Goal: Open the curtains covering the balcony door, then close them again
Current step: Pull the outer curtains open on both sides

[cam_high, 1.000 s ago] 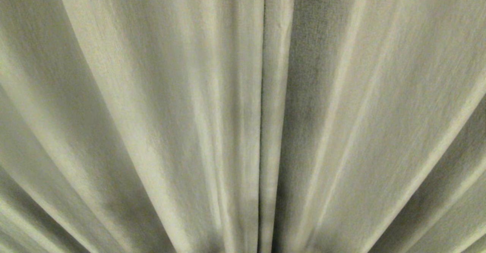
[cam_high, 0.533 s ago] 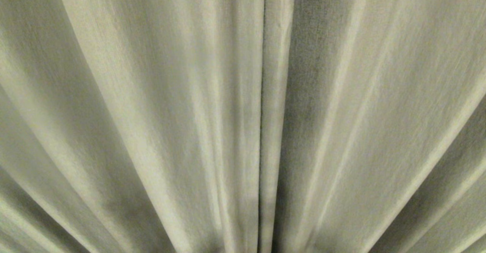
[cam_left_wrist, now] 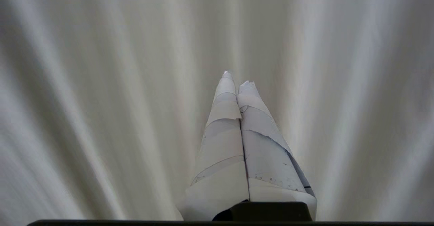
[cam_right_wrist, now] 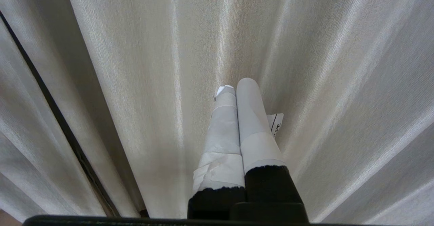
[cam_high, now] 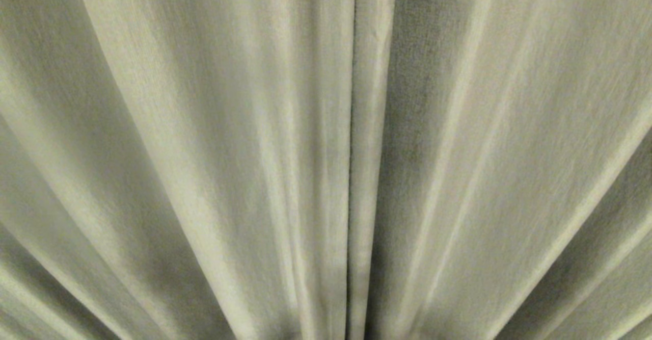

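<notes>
The curtains haven't budged but the left gripper has risen in the last second: the cream pleated fabric curtains (cam_high: 229, 156) still hang fully drawn with edges meeting dead centre, door hidden, and the tape-wrapped left gripper (cam_left_wrist: 235, 78) and right gripper (cam_right_wrist: 237, 85) sit clenched on nothing, so opening hasn't started.

Drawn curtains (cam_high: 204, 156) ahead, edges meeting at centre.
Left panel left of the seam, right panel right of it; left gripper (cam_left_wrist: 235, 78) and right gripper (cam_right_wrist: 237, 85) just before the pleats.
</notes>
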Controlling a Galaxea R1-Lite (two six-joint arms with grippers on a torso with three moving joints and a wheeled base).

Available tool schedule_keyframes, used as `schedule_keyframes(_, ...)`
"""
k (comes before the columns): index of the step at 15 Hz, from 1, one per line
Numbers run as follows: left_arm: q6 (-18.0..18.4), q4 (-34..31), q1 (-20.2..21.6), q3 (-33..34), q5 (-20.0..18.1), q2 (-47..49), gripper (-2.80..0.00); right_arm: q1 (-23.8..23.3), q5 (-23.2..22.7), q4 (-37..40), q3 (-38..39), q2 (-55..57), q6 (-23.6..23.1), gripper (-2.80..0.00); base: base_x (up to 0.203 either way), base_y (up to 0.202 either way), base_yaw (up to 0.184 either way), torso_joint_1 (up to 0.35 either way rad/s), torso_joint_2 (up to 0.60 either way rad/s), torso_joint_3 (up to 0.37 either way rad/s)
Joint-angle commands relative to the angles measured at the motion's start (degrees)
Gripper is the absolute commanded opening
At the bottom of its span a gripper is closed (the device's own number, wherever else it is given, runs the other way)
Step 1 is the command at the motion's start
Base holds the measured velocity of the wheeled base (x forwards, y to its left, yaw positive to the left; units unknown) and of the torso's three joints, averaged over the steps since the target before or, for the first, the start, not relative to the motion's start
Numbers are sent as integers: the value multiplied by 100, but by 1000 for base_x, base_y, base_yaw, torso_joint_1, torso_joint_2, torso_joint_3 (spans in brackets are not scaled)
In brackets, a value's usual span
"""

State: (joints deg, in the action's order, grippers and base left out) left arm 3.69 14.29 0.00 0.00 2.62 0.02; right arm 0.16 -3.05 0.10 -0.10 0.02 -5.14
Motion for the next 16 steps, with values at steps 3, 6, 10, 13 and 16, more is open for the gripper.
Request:
schedule_keyframes(3,84,441,0,0,1154,-2,-280,2,-3,-1,1,7,-4,-280,0,0,0,0,0,0)
schedule_keyframes(6,188,239,0,0,1365,-2,-280,2,-3,-1,1,7,-4,-280,0,0,0,0,0,0)
schedule_keyframes(10,441,-251,0,-408,641,15,-280,2,-3,-1,1,7,-4,-280,0,0,0,0,0,0)
schedule_keyframes(13,400,-1390,4,-1446,-489,333,-280,2,-3,8,1,7,-4,-280,0,0,0,0,0,0)
schedule_keyframes(16,199,-1538,27,-2125,-1436,1556,-280,2,-3,-1,1,7,-4,-280,0,0,0,0,0,0)
